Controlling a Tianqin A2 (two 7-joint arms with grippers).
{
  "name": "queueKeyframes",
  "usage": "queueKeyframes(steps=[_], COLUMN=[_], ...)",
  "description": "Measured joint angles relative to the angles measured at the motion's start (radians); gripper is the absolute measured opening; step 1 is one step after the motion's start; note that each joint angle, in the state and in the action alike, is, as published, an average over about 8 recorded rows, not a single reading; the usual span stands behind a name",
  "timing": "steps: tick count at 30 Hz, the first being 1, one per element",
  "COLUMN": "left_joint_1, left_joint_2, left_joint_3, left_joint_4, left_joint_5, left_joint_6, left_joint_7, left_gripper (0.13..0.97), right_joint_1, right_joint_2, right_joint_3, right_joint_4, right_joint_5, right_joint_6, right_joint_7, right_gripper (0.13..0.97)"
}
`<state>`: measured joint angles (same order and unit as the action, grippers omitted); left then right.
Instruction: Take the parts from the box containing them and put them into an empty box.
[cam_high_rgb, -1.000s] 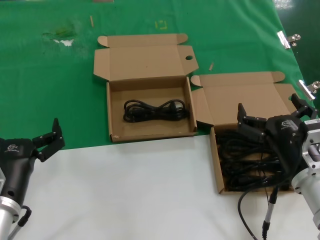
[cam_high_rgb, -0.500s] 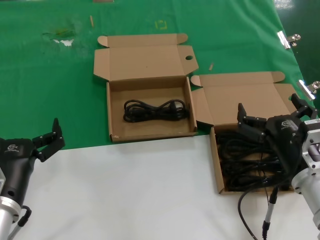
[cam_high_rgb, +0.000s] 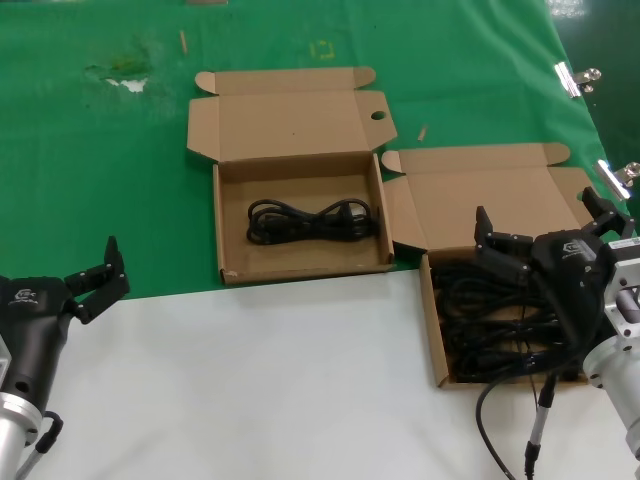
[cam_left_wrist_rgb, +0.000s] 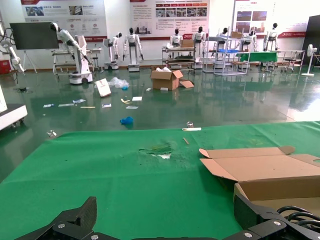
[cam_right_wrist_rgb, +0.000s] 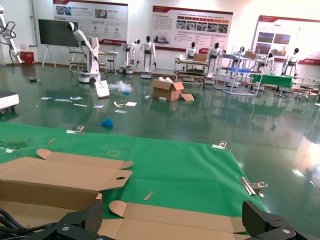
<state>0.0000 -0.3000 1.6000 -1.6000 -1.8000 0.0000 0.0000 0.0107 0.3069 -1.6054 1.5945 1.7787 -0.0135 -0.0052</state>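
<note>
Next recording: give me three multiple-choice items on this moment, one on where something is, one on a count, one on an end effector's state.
1. Where is the right end effector?
A. Over the box on the robot's right
B. Over the box on the robot's left
C. Over bare white table

2. How many cord bundles lie in the box on the robot's left?
A. None
B. One
C. Four

3. What is the state of the left end effector?
A. Shut on a cord
B. Open and holding nothing
C. Out of view

Key: 1 A, its fingers sit above the heap of black cords there. 2 B, a single cord bundle lies on that box's floor. 3 B, its fingers are spread over the edge of the green cloth with nothing between them.
</note>
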Motion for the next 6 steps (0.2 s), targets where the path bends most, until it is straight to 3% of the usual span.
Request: queueKeyframes(steps=[6], left_joint_1=[0.000], left_joint_2=[0.000], left_joint_3=[0.000], left_joint_4=[0.000], left_joint_5=[0.000], left_joint_6=[0.000], left_joint_7=[0.000], left_gripper=[0.966], right_joint_1=[0.000], right_joint_2=[0.000], right_joint_3=[0.000], right_joint_4=[0.000], right_joint_5=[0.000], right_joint_6=[0.000], right_joint_7=[0.000], right_gripper=[0.966])
